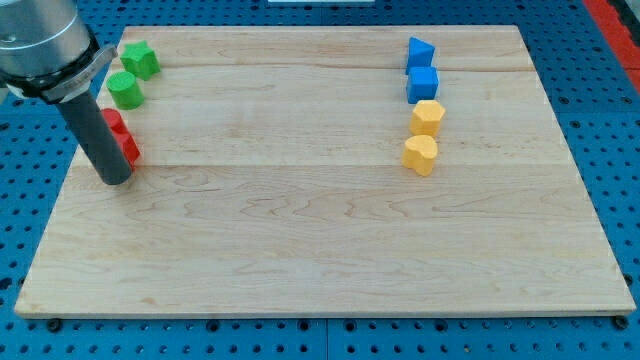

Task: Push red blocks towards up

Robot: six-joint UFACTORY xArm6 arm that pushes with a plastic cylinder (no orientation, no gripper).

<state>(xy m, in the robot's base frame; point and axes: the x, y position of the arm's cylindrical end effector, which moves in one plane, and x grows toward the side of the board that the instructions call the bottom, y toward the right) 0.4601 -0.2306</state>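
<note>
Two red blocks sit at the view's left edge of the wooden board point(320, 230): an upper red block point(114, 122) and a lower red block point(129, 149), both partly hidden behind the dark rod, so their shapes are unclear. My tip point(115, 181) rests on the board just below and left of the lower red block, touching or nearly touching it. The rod rises up and left to the grey arm.
A green block point(140, 59) and a round green block point(126, 91) lie just above the red ones. At the view's right stand a blue triangular block point(420, 50), a blue cube point(423, 84), a yellow hexagonal block point(427, 117) and a yellow heart-like block point(421, 154).
</note>
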